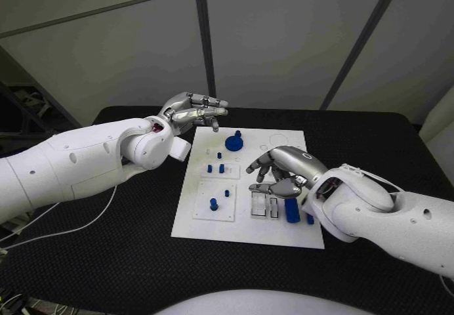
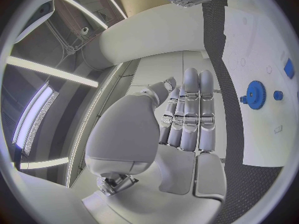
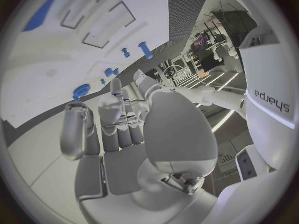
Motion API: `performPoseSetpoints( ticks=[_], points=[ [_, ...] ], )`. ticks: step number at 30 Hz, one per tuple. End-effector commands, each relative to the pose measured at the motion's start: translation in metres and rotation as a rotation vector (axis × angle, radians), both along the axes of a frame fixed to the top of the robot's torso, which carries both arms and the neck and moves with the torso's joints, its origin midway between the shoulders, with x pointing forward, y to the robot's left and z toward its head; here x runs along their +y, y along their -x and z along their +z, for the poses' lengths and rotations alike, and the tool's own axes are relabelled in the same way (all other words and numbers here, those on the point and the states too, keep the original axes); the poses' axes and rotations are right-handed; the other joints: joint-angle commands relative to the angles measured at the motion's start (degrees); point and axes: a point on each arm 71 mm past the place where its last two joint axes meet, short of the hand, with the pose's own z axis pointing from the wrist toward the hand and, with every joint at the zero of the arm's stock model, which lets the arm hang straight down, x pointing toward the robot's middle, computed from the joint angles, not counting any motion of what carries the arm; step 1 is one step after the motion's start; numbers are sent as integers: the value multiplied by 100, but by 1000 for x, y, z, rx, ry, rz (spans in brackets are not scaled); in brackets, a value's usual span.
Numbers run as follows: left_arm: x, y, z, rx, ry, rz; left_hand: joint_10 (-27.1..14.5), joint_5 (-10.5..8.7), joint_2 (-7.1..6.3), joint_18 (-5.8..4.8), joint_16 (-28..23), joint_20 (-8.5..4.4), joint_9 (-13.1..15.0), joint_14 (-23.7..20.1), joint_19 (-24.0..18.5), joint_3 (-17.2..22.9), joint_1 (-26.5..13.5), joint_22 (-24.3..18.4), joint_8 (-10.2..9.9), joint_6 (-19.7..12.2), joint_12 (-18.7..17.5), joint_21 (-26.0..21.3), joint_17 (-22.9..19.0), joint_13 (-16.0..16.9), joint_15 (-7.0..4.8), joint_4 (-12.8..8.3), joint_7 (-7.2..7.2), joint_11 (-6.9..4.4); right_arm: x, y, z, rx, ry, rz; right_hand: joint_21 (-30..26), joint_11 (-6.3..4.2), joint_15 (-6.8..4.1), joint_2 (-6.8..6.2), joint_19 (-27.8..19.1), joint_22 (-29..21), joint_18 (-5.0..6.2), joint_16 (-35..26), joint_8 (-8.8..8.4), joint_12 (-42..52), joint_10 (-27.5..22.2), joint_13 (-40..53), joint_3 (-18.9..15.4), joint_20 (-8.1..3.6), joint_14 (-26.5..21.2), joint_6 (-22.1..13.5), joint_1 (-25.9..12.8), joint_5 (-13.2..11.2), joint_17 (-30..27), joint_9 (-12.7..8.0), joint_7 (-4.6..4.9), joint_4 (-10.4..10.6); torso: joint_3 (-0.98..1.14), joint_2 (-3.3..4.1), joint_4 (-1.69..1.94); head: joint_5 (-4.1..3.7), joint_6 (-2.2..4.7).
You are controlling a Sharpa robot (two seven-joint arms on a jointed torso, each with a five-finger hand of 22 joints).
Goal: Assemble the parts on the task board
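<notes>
The white task board lies mid-table. On it stand a blue gear, small blue pegs and another peg. A long blue piece lies by the grey slots near the right edge. My left hand hovers off the board's far left corner, fingers straight and side by side, holding nothing; its wrist view shows the gear beyond the fingers. My right hand hangs over the board's right middle, fingers bent down towards the slots. Nothing shows in that hand in the right wrist view.
The black table surrounds the board with free room at the front and left. A white cable runs across the table on the left. Grey wall panels stand behind the table's far edge.
</notes>
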Motion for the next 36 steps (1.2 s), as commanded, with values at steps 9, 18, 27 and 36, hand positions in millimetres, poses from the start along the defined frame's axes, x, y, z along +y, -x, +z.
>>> performPoseSetpoints(
  ticks=[9, 18, 27, 36],
  points=[
    [1, 2, 2, -6, 20, 1, -35, -16, 68, -66, -27, 3, -10, 17, -24, -39, 6, -12, -26, -10, 24, -33, -8, -3, 24, -9, 14, -4, -87, 3, -1, 260, -28, -336, 962, -425, -335, -29, 550, 1399, -321, 1364, 433, 5557, 930, 5445, -401, -371, 308, 678, -499, 37, 1862, 897, -422, 890, -37, -36, -107, -419, 66],
    [-1, 5, 1, -15, 36, -18, -31, -16, 55, -67, -39, 5, -12, 16, -25, -55, -1, -17, -24, -7, 28, -42, -8, -2, 25, -13, 10, -5, -105, 17, -19, 286, 114, -449, 1092, -380, -304, -69, 615, 1505, -357, 1674, 418, 6317, 875, 6328, -405, -344, 339, 356, -474, 53, 2313, 1632, -383, 1212, -55, -59, -99, -548, -3],
    [0, 6, 1, -15, 38, -21, -31, -17, 55, -68, -46, 7, -14, 16, -26, -63, -13, -21, -23, -7, 30, -48, -8, -2, 28, -7, 8, -5, -98, 28, -41, 330, 197, -485, 1092, -361, -285, -92, 615, 1505, -357, 1768, 379, 6317, 832, 6380, -662, -319, 352, 232, -737, 79, 2466, 1947, -369, 1245, -59, -62, -95, -548, -5],
    [2, 6, 0, -12, 37, -18, -31, -17, 55, -68, -46, 7, -14, 16, -26, -63, -13, -21, -23, -7, 30, -48, -8, -2, 28, -7, 8, -5, -89, 32, -48, 332, 227, -470, 1092, -363, -285, -77, 615, 1505, -357, 1794, 378, 6309, 817, 6407, -862, -315, 351, 209, -854, 84, 2507, 2167, -376, 1253, -58, -60, -101, -525, -4]
  ],
)
